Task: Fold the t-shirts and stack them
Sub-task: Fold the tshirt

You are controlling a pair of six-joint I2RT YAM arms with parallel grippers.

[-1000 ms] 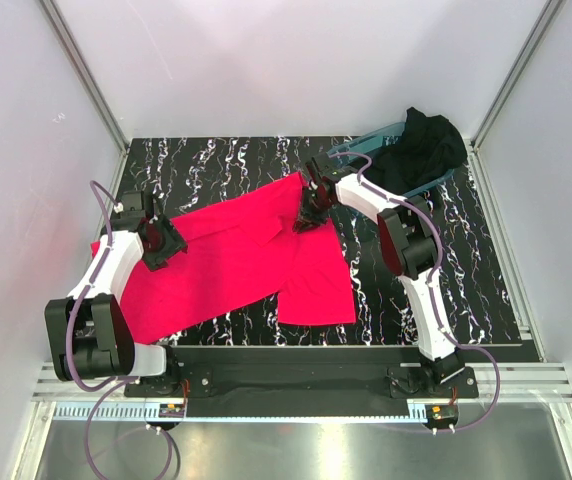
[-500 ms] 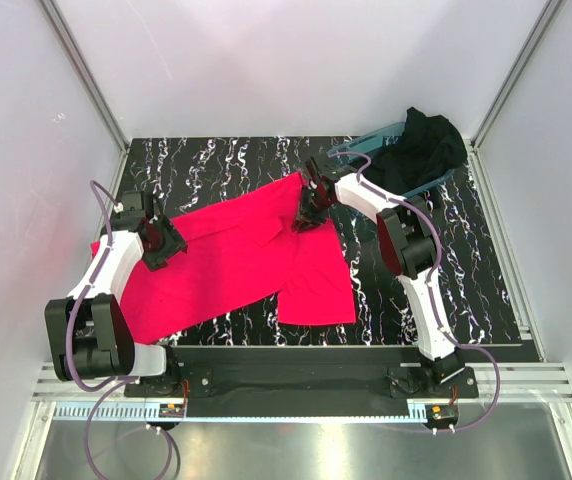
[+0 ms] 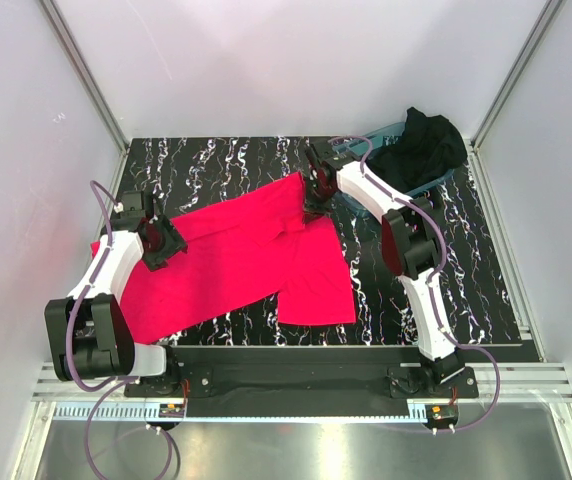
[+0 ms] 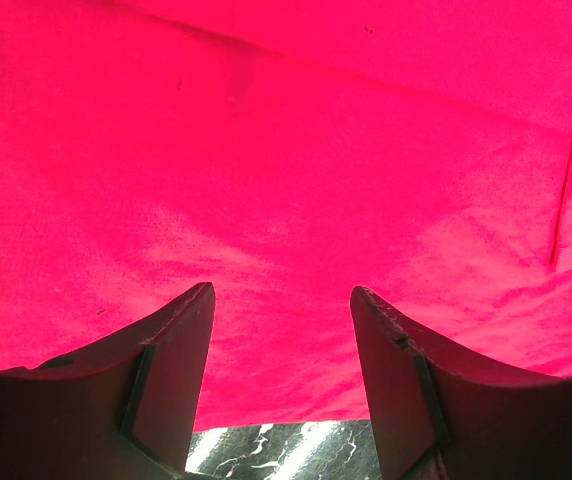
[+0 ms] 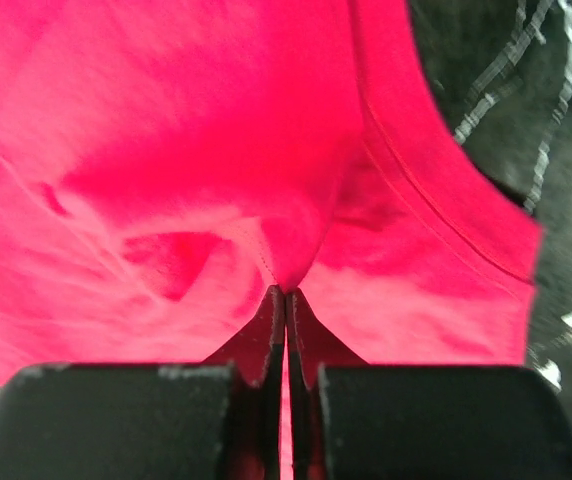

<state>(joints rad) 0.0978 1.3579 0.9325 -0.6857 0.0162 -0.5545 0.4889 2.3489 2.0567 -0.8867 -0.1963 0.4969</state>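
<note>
One red t-shirt (image 3: 226, 262), diagonal, near-left to far-right

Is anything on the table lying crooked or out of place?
The black shirt is bunched up, spilling over the tub rim at the far right. The red shirt lies diagonally, with a pucker where the right gripper pinches it.

Your left gripper (image 4: 281, 300) is standing open, pointing down; your outstretched right gripper (image 5: 286, 298) is pinching the red t-shirt (image 5: 166, 150).
</note>
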